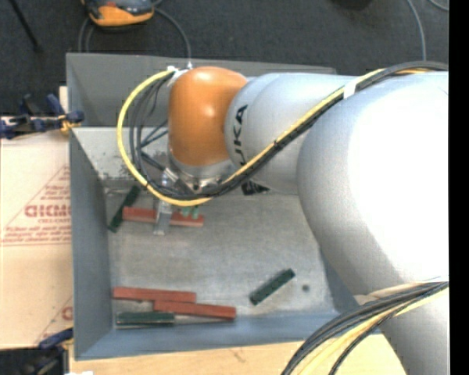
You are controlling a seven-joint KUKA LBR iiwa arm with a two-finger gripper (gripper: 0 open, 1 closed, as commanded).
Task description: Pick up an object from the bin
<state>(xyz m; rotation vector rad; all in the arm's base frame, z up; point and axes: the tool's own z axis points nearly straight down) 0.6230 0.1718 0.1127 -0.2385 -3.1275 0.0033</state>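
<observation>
My gripper [163,223] hangs below the orange wrist cover, low in the bin's upper left part. It stands right over a red flat stick [189,219] that lies crosswise on the bin floor and passes under it. A dark green stick [123,208] lies slanted just to the left, its lower end near the left wall. The arm hides most of the gripper's body.
Along the bin's front wall lie two red sticks [154,294] [197,311] and a green one [144,319]. Another green stick [272,286] lies slanted at the front right. The big arm covers the bin's right and back.
</observation>
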